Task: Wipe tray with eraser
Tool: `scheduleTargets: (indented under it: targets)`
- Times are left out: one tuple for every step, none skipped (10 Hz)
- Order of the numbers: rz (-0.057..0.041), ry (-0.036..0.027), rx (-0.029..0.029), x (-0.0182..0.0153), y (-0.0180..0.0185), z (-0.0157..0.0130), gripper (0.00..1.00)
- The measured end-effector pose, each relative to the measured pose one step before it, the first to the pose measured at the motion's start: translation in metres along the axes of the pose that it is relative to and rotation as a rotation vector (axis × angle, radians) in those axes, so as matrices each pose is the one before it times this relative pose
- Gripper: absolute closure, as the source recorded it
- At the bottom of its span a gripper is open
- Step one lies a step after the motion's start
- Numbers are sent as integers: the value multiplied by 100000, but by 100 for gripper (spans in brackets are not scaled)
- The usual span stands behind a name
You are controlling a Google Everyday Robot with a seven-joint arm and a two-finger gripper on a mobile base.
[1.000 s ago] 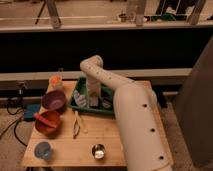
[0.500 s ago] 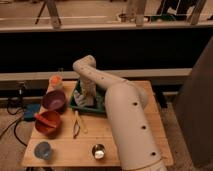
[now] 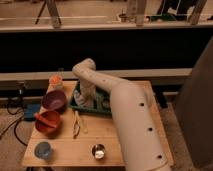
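Observation:
The green tray (image 3: pixel 75 106) lies on the wooden table (image 3: pixel 115 145), near its back middle. My white arm reaches over from the right and bends down into the tray. My gripper (image 3: pixel 85 101) is low inside the tray at its left part. The eraser is hidden under the gripper.
A purple bowl (image 3: pixel 54 100) and a red bowl (image 3: pixel 48 121) stand left of the tray. An orange cup (image 3: pixel 55 81) is at the back left. A blue cup (image 3: pixel 43 149) and a metal cup (image 3: pixel 98 150) stand near the front edge. A wooden utensil (image 3: pixel 76 124) lies beside the tray.
My arm has swung to the left across the tray, carrying the gripper from the tray's middle to its left part.

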Motion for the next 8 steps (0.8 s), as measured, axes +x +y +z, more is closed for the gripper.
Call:
scheduleTargets:
  targets:
    - [1621,-43,849,-235,1335,80,100]
    - [1973,-268,968,-173,1393,66,100]
    - [2109,9,1064,64,1219,24,100]
    - [1747,33,783,162,853,55,100]
    - [2002,-65,681,266,828,-31,100]
    - [1206,337,363,418,270,-166,100]
    - [441,502,153,433,-26,-247,100]
    - [-325,498,-49,439,-410,-342,100]
